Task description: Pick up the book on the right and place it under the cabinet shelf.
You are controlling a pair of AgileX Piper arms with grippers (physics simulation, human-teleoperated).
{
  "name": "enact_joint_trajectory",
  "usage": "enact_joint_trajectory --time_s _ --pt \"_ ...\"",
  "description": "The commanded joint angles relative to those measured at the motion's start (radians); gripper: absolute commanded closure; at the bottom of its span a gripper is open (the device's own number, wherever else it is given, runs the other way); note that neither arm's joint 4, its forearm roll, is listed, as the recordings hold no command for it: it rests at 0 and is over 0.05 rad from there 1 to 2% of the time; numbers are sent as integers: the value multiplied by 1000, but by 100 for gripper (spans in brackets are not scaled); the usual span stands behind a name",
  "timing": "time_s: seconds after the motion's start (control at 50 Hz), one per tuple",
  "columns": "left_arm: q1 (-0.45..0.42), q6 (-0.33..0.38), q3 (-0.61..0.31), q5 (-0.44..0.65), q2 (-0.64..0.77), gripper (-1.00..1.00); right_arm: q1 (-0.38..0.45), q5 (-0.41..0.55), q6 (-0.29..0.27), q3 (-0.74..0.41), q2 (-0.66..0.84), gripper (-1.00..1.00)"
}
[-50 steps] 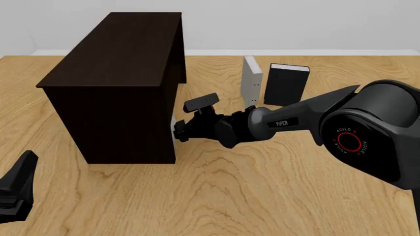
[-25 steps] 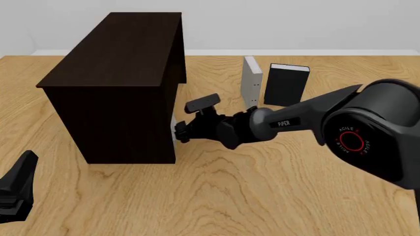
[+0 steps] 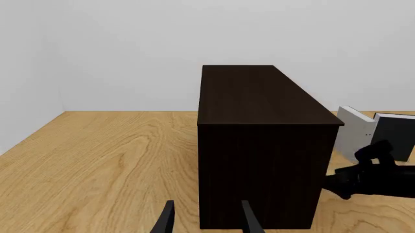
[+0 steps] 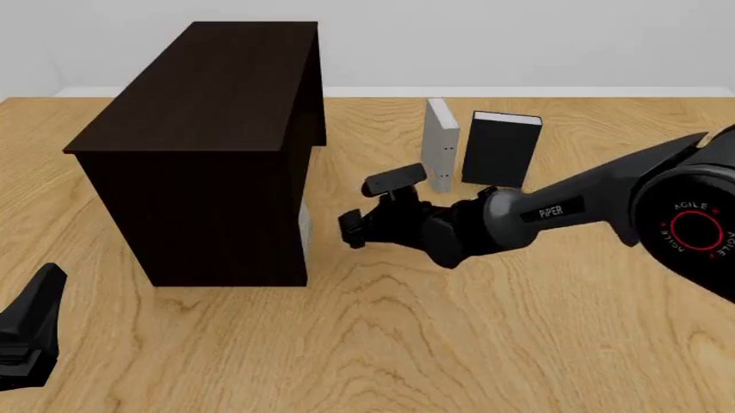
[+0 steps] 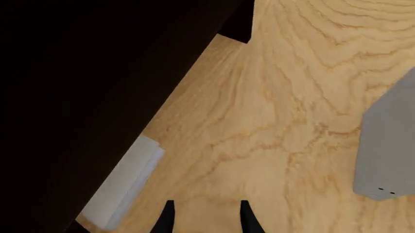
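Now right gripper [image 4: 348,231] jaws apart, holding nothing; thin light-grey hardcover book [image 5: 123,182] just ahead of jaws, tucked under large dark-brown wooden cabinet shelf [image 4: 206,129]. Left gripper [image 3: 206,224] jaws apart, empty.

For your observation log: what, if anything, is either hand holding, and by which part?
Nothing. The right hand is open and apart from the grey book tucked inside the cabinet; the left hand is open too.

The front camera looks forward and down across the table [image 4: 483,344] from the arms' side. The left wrist camera faces the cabinet shelf [image 3: 259,145] from low and further back; the right wrist camera looks down close beside it [image 5: 91,87]. All three share the cabinet.
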Motion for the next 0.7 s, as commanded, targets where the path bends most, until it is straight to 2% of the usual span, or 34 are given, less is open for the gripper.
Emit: enact_joint_trajectory --time_s 0.02,0.4,0.44,0.48,0.52,0.66,0.7 --pt "0 0 0 0 0 -100 -39 -82 10 158 -98 -100" --pt "0 0 0 0 0 -100 -98 -208 -2 466 -345 -100" --pt "0 0 0 0 0 -100 -135 -233 -33 521 -395 -100" --pt "0 0 0 0 0 -100 -129 -235 -17 540 -413 -100" --pt "0 0 0 0 0 -100 -169 -253 -50 588 -461 -100" --pt "0 0 0 0 0 -100 -221 -296 -69 721 -588 -100" --pt "0 0 0 0 0 -100 -257 -307 -106 767 -640 -100"
